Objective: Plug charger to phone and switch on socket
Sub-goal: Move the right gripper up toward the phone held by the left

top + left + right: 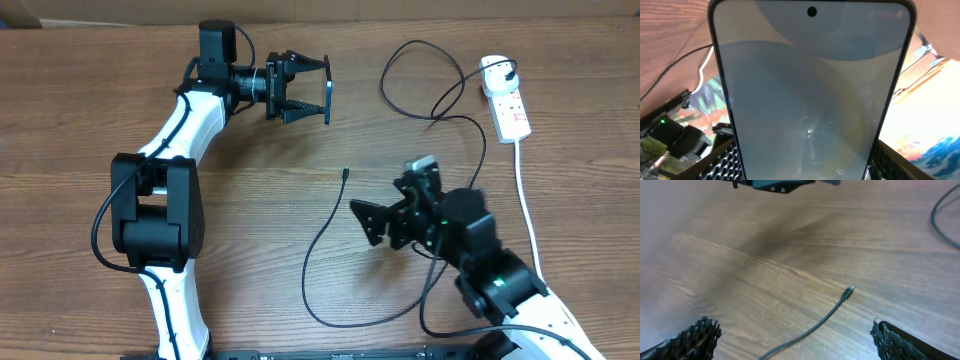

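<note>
**Count of items, located relative to the socket.**

- Socket (512,105): one white strip; its red marks are too small to count.
- White cord (528,210): one, leaving the socket's near end.
- Charger (305,270): one black cable.
  - One plug (506,70), at the socket's far end.
  - One connector tip (345,173), well left of the socket.
- Phone (810,100): one, with one camera hole in its screen.
- Robot arms: two, one left of the socket, one on its near side.
- Grippers: two, the left gripper (322,90) and the right gripper (366,222), each with two fingers.
- Table (80,100): one.
</note>
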`<state>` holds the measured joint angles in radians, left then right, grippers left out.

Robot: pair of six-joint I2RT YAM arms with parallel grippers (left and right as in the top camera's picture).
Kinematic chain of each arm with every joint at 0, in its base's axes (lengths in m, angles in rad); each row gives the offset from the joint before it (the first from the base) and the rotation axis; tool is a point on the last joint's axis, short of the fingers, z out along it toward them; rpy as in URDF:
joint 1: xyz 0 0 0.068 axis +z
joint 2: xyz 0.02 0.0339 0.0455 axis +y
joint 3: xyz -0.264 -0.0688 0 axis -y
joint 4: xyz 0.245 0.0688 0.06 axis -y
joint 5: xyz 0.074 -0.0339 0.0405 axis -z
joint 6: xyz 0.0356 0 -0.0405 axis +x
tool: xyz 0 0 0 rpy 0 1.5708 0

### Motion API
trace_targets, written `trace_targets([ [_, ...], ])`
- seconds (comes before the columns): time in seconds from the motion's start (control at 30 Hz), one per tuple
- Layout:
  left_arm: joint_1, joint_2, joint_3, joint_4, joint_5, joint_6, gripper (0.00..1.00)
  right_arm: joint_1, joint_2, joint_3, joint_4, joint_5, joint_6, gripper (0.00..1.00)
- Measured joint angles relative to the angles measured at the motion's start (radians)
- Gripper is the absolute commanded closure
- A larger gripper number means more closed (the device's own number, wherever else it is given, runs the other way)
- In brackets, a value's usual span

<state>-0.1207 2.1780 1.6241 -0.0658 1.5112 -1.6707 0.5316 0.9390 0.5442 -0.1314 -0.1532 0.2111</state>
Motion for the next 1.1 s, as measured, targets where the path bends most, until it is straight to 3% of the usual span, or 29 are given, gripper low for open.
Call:
trace_targets([
  [0.37,0.0,0.0,0.0,0.022,0.0,-0.067,0.42,0.066,0.008,0.0,0.107,0.161,-0.002,0.0],
  [1.1,0.0,0.0,0.0,0.037,0.0,-0.082,0.43,0.066,0.008,0.0,0.182,0.052,0.062,0.0],
])
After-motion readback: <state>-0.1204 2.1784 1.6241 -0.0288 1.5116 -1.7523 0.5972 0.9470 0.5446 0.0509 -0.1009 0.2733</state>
